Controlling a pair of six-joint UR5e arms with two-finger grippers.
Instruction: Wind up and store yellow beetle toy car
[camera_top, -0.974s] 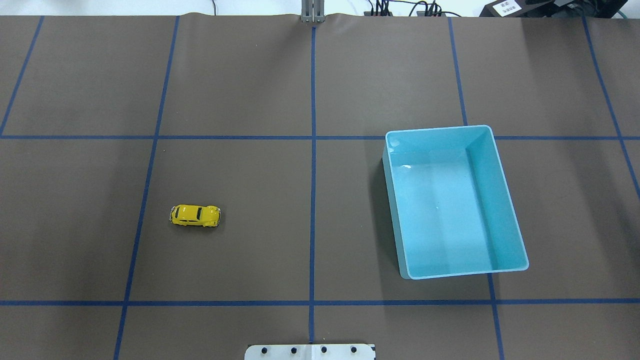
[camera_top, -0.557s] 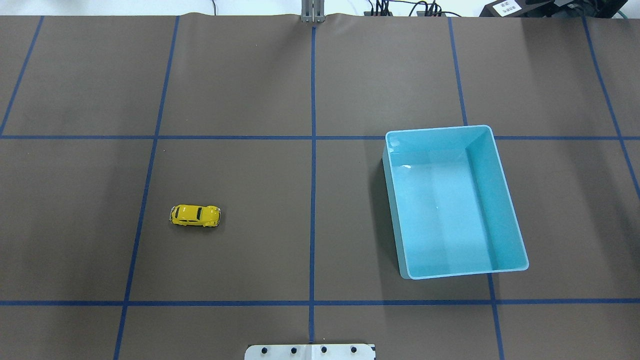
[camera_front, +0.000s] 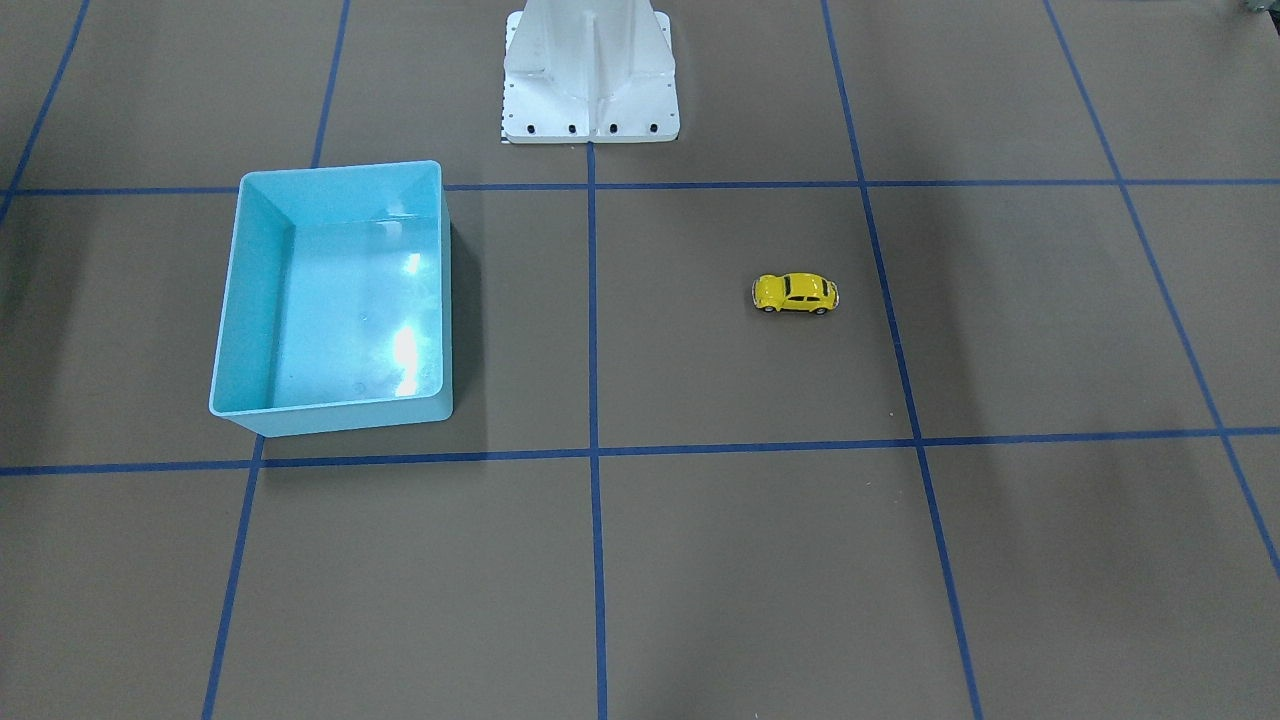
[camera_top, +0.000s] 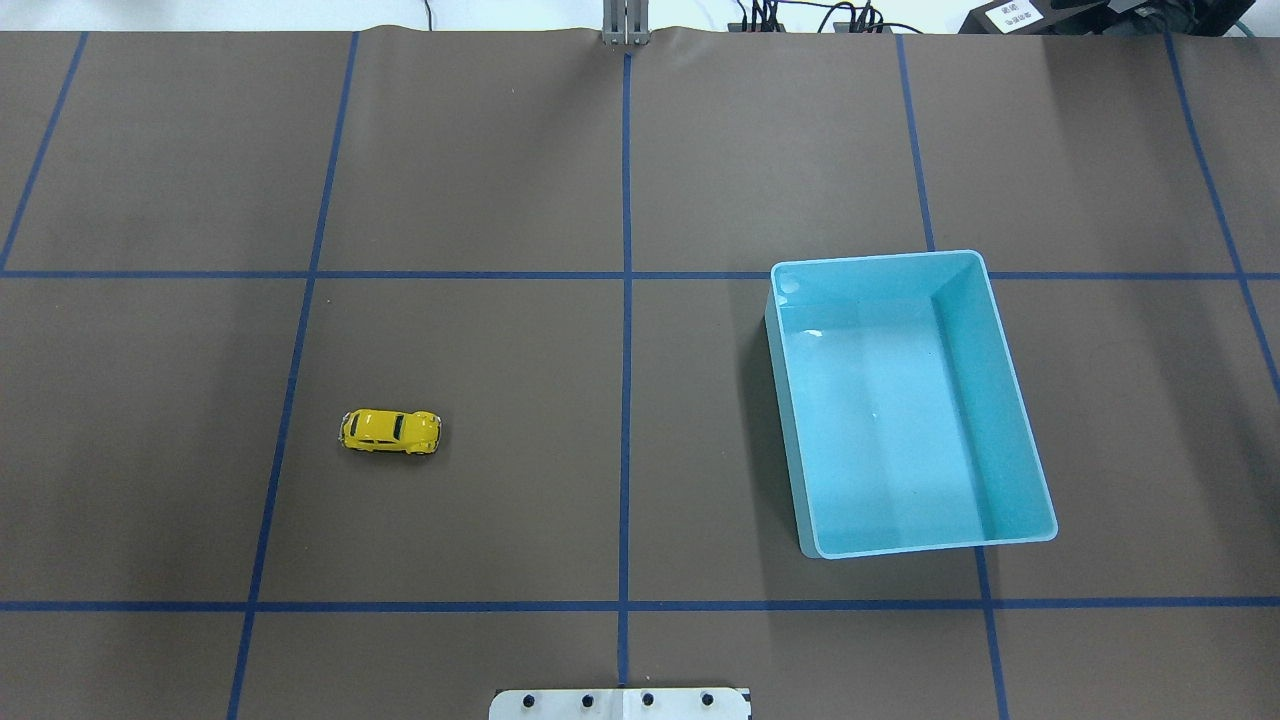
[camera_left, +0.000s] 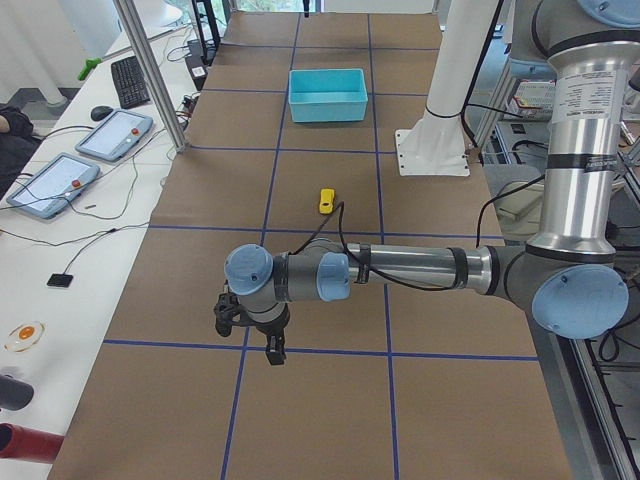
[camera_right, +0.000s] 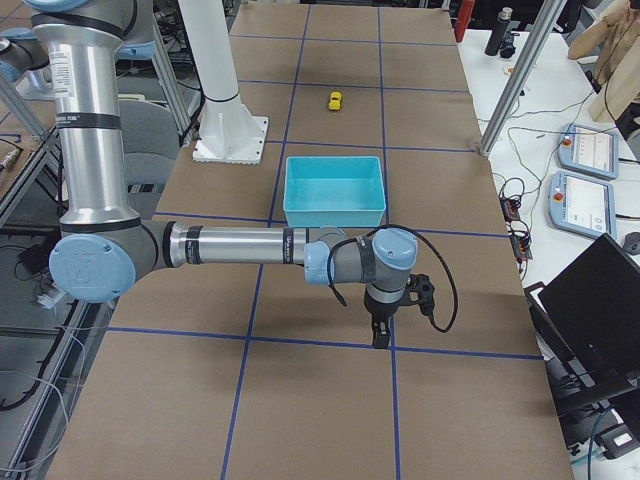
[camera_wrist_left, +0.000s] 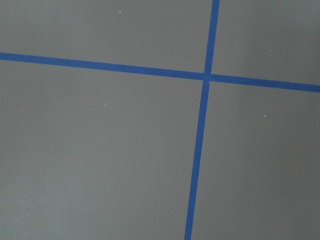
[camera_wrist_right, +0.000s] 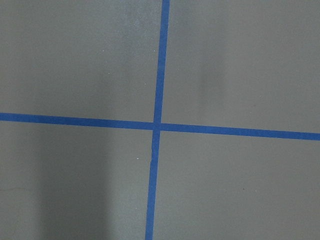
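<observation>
The left hand (camera_left: 274, 352) hangs with its fingers pointing down over a crossing of blue tape lines (camera_wrist_left: 205, 76) on the brown counter (camera_top: 480, 180). I cannot tell whether its fingers are apart or together. Well beyond it, the yellow beetle toy car (camera_top: 390, 431) sits on its wheels, touched by neither hand. Farther still stands the light blue bin (camera_top: 990, 400), open side up. The right hand (camera_right: 381, 336) hangs near the bin's far side, away from the car, and its fingers' state cannot be told either.
</observation>
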